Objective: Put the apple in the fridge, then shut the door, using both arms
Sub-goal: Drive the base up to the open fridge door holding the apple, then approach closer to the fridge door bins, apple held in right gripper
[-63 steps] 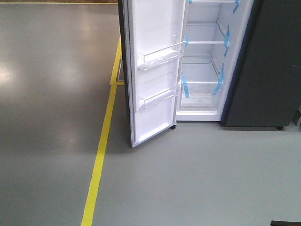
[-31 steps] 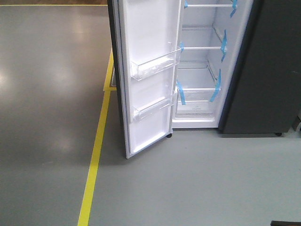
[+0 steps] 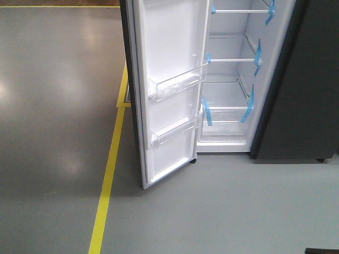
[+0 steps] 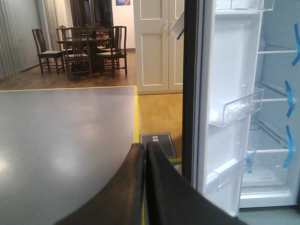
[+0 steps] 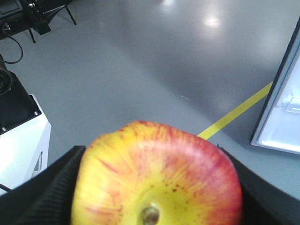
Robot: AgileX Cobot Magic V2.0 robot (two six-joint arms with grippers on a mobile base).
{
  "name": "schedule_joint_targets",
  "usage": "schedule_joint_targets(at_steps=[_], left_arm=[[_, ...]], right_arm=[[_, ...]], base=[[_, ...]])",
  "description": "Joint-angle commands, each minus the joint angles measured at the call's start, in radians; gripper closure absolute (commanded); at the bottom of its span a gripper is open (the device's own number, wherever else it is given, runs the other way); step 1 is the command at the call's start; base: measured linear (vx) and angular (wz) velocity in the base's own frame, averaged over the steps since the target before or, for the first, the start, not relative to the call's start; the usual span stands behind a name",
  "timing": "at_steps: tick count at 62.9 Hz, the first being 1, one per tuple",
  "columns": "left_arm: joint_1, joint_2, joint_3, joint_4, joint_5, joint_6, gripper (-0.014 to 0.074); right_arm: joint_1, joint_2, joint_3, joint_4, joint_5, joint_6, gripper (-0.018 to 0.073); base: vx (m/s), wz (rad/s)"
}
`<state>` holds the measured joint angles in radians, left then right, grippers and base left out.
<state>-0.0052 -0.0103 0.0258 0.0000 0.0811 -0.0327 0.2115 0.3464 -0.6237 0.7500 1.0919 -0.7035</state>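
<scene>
Right fingers (image 5: 47,197) pinching apple (image 5: 157,173), left fingers (image 4: 124,187) pressed together, fridge door (image 3: 169,79) open, floor plate (image 4: 158,144) writing unreadable

Grey glossy floor (image 3: 53,132), light glare at 10 o'clock. 1 yellow line (image 3: 108,180) runs from 7 o'clock up toward 12. Fridge (image 3: 225,132) stands on floor at 1 o'clock, right of line. Open door (image 3: 169,47) bottom corner near line. Inside fridge, 3 shelves (image 3: 233,60), blue tape (image 3: 258,53) at each end.

Glossy grey floor (image 3: 53,132), clear plastic bins (image 3: 177,84), smooth-skinned apple (image 5: 157,173)
</scene>
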Motion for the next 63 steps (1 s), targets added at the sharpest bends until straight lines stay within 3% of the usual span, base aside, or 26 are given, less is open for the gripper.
schedule_joint_targets(at_steps=[1,63], left_arm=[[-0.006,-0.016,0.022,0.0,-0.075,-0.01,0.0603],[-0.006,-0.016,0.022,0.0,-0.075,-0.01,0.0603]], right_arm=[[0.0,0.011,-0.027,0.052,-0.049,-0.005,0.0169],[0.0,0.011,-0.027,0.052,-0.049,-0.005,0.0169]], base=[[0.16,0.03],[0.16,-0.01]])
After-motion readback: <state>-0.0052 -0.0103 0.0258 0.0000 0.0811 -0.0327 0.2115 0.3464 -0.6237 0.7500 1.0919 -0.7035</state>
